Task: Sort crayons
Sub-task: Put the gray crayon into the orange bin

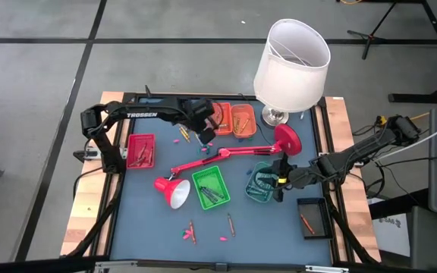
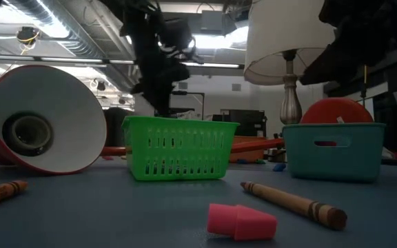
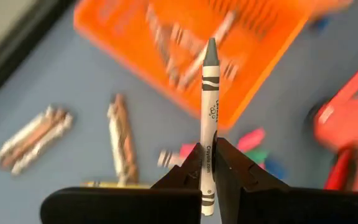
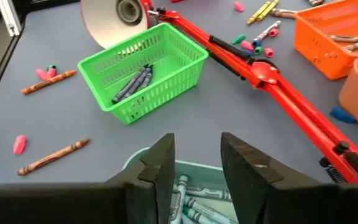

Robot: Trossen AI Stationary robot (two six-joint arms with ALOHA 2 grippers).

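Clamping a grey crayon [image 3: 209,118], left gripper [image 3: 207,163] overhangs table near orange basket [image 3: 272,46] (right gripper [image 4: 197,163] spread).

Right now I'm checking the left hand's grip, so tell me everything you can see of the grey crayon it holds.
The grey crayon is a thin stick in a pale grey paper wrapper with dark bands and small print, its bare grey tip pointed. The left hand is shut on its lower part, one finger on each side, and most of its length sticks out past the fingertips. It hangs above the blue table, with its tip towards the orange tray. Nothing but the fingers touches it.
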